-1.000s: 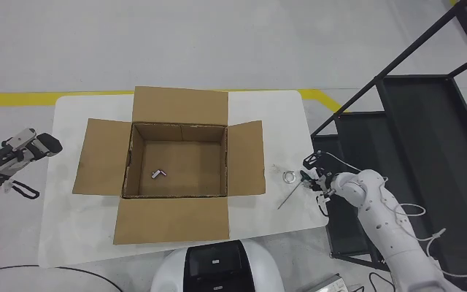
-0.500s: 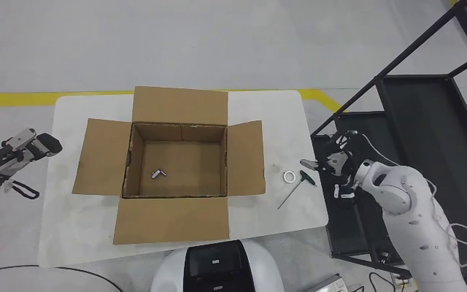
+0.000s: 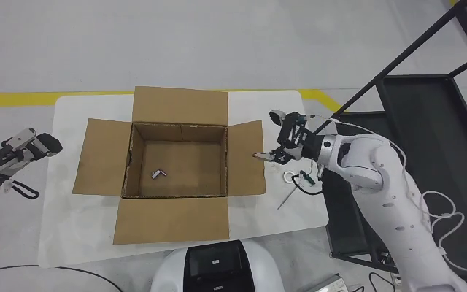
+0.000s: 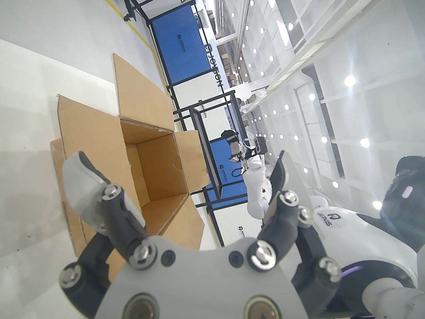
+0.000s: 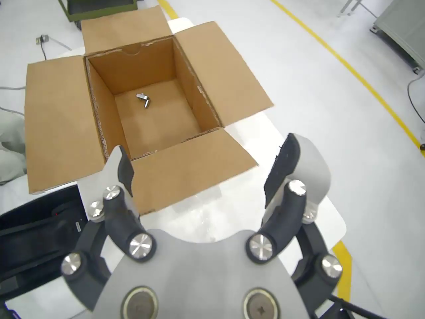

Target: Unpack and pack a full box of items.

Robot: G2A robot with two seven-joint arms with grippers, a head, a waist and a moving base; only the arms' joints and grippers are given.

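Grey floor point(image 3: 219, 36), yellow line point(image 3: 29, 98), black rack point(image 3: 423, 102)

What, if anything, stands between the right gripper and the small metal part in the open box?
Nothing visible does. The box is open with its flaps folded out, and the metal part lies alone on its floor. The right gripper hangs open and empty above the right flap.

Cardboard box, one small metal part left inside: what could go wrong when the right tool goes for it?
The right tool hangs open over the right flap; descending, it could snag it and drag the box.
The metal part lies small and low on the box floor, easy to miss.
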